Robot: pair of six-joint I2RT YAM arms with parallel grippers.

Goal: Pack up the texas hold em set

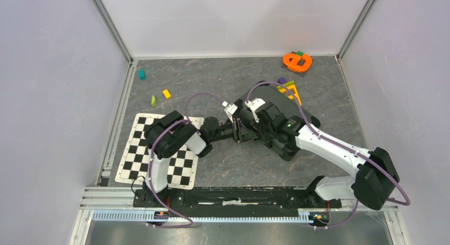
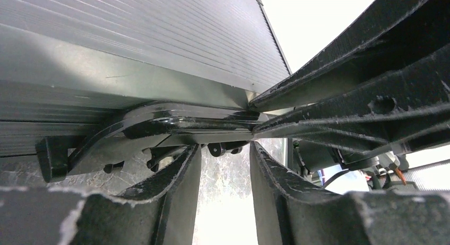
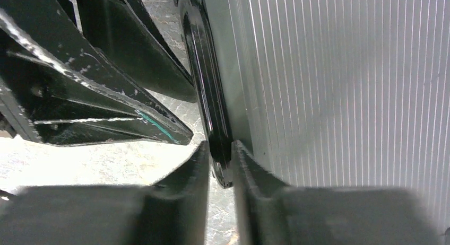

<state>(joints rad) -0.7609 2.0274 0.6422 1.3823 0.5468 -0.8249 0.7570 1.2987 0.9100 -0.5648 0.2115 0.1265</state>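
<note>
The black briefcase (image 1: 278, 94) lies closed at the table's middle, mostly hidden under my right arm. Its ribbed side fills the left wrist view (image 2: 159, 38) and the right wrist view (image 3: 345, 96). My right gripper (image 1: 248, 124) is shut on the case's glossy black handle (image 3: 215, 112), which is pinched between its fingertips (image 3: 219, 149). My left gripper (image 1: 236, 132) is open, its fingertips (image 2: 225, 149) just short of the same handle (image 2: 185, 120), with bare table showing in the gap. The right gripper's fingers (image 2: 371, 91) cross at the right of the left wrist view. Chips, cards and dice are out of view.
A black-white checkered mat (image 1: 132, 155) lies under my left arm. An orange toy (image 1: 297, 61) sits at the back right, with yellow and purple pieces (image 1: 289, 86) by the case. A teal block (image 1: 141, 73), a yellow block (image 1: 166, 94) and a green piece (image 1: 153, 101) lie at the back left.
</note>
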